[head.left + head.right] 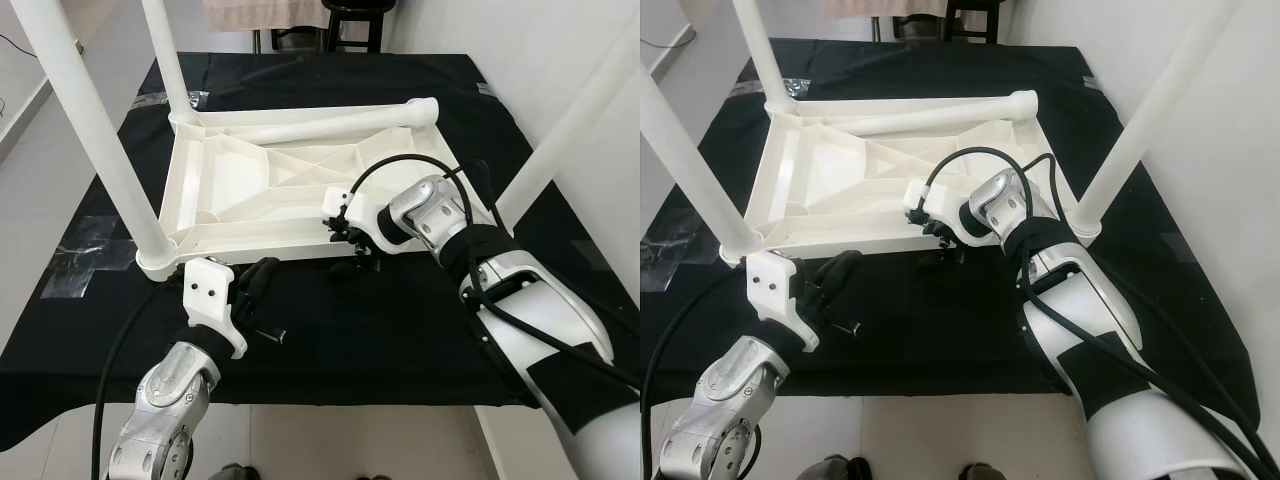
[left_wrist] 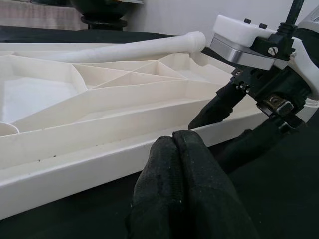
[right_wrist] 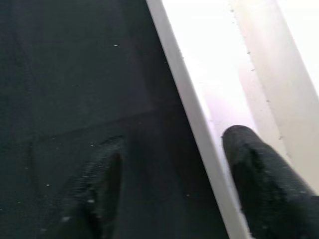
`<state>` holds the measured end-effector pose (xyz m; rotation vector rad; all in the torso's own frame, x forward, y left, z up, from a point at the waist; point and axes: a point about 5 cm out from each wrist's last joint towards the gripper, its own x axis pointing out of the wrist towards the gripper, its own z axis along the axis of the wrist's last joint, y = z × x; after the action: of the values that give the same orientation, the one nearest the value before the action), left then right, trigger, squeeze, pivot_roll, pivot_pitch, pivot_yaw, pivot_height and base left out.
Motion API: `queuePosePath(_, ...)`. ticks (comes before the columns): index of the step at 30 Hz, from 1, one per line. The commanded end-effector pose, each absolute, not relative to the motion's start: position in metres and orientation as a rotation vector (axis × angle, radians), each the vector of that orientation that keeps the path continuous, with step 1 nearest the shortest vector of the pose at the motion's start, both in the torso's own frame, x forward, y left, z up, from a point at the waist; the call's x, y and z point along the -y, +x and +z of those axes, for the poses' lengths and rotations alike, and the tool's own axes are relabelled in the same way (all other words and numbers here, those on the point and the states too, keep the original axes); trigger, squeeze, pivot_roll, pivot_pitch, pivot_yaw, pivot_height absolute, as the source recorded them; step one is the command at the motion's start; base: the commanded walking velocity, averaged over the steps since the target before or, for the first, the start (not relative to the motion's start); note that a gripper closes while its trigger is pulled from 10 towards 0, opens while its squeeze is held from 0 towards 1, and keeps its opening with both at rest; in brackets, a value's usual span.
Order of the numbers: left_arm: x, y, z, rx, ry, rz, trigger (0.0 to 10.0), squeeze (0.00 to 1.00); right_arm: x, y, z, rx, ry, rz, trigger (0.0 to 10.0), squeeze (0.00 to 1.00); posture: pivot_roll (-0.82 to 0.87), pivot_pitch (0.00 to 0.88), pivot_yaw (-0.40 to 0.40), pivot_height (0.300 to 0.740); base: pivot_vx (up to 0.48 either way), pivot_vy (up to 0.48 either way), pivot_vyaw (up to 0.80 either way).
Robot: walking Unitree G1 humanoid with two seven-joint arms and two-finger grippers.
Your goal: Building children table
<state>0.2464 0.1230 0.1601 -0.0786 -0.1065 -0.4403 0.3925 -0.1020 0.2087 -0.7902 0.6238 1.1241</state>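
Children's table top [image 1: 290, 190] lying upside down on black cloth [image 1: 400, 330], ribbed underside up. Three legs seated and standing: near left leg [image 1: 90, 130], far left leg [image 1: 165, 55], right leg [image 1: 580, 110]. Fourth leg [image 1: 330, 120] loose, lying across the far edge of the frame.

Right gripper [image 3: 169, 169] at the near rim of the top, fingers apart and straddling the rim wall: one finger inside the frame, one outside over the cloth. Not clamped. Left gripper [image 2: 177, 164] just near of the same rim, further left, fingers pressed together and holding nothing.

Risks, as judgement:
- Closing on the thin rim and lifting from one point likely to tilt the top; three tall legs make it top-heavy, so possible tip toward the right wall.
- Loose leg round, unrestrained; any jolt to the frame could roll it off the far edge.
- Cloth could bunch or slide under a pushed frame.
- Right arm cable [image 1: 400, 165] loops over the ribs; snag possible.

Surface: black cloth over a low platform, taped at the left edge with clear tape [image 1: 85, 255]. Pale floor on the left, white wall [image 1: 560, 50] close on the right. Dark stool [image 1: 350, 20], probably, at the far side; partly cut off.
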Motion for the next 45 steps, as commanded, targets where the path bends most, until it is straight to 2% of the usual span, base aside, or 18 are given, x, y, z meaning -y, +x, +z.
queuePosePath(1,-0.123,0.247,0.154,0.074,-0.081,-0.44,10.0,0.0,0.102,0.389,0.198,-0.686,-0.786,1.14,0.0,0.0,0.01,0.166,-0.064,0.74,0.0,0.0,0.0)
queuePosePath(18,-0.124,0.249,0.154,0.076,-0.076,-0.436,10.0,0.0,0.1,0.377,0.172,-0.757,-0.664,1.227,0.0,0.0,0.02,0.158,-0.057,0.74,0.0,0.0,0.0)
queuePosePath(28,-0.124,0.25,0.154,0.075,-0.075,-0.438,10.0,0.0,0.097,0.377,0.17,-0.753,-0.636,1.2,0.0,0.0,0.02,0.156,-0.055,0.74,0.0,0.0,0.0)
queuePosePath(29,-0.125,0.25,0.154,0.076,-0.073,-0.435,10.0,0.0,0.076,0.379,0.171,-0.713,-0.512,1.104,0.0,0.0,0.02,0.149,-0.056,0.74,0.0,0.0,0.0)
queuePosePath(31,-0.126,0.251,0.154,0.077,-0.07,-0.431,10.0,0.0,0.052,0.378,0.17,-0.706,-0.363,0.997,0.0,0.0,0.02,0.149,-0.056,0.74,0.0,0.0,0.0)
queuePosePath(33,-0.126,0.251,0.154,0.077,-0.07,-0.43,10.0,0.0,0.047,0.377,0.17,-0.71,-0.335,0.977,0.0,0.0,0.02,0.149,-0.056,0.74,0.0,0.0,0.0)
queuePosePath(36,-0.125,0.251,0.153,0.074,-0.061,-0.439,10.0,0.0,-0.001,0.374,0.179,-0.587,-0.198,0.826,0.0,0.0,0.03,0.139,-0.056,0.74,0.0,0.0,0.0)
queuePosePath(40,-0.125,0.251,0.153,0.074,-0.057,-0.439,10.0,0.0,-0.012,0.375,0.183,-0.543,-0.142,0.775,0.0,0.0,0.04,0.134,-0.058,0.74,0.0,0.0,0.0)
queuePosePath(41,-0.125,0.251,0.153,0.074,-0.056,-0.438,10.0,0.0,-0.016,0.376,0.186,-0.5,-0.152,0.743,1.8,0.0,0.05,0.132,-0.063,0.74,0.0,0.0,0.0)
queuePosePath(43,-0.124,0.251,0.153,0.074,-0.055,-0.437,10.0,0.0,-0.02,0.377,0.189,-0.455,-0.174,0.712,1.8,0.0,0.05,0.132,-0.063,0.74,0.0,0.0,0.0)
queuePosePath(44,-0.124,0.251,0.152,0.074,-0.052,-0.436,10.0,0.0,-0.023,0.378,0.191,-0.415,-0.153,0.668,8.2,0.0,0.05,0.131,-0.064,0.74,0.0,0.0,0.0)
queuePosePath(45,-0.124,0.251,0.152,0.074,-0.052,-0.436,10.0,0.0,-0.024,0.378,0.192,-0.408,-0.144,0.654,8.2,0.0,0.05,0.131,-0.064,0.74,0.0,0.0,0.0)
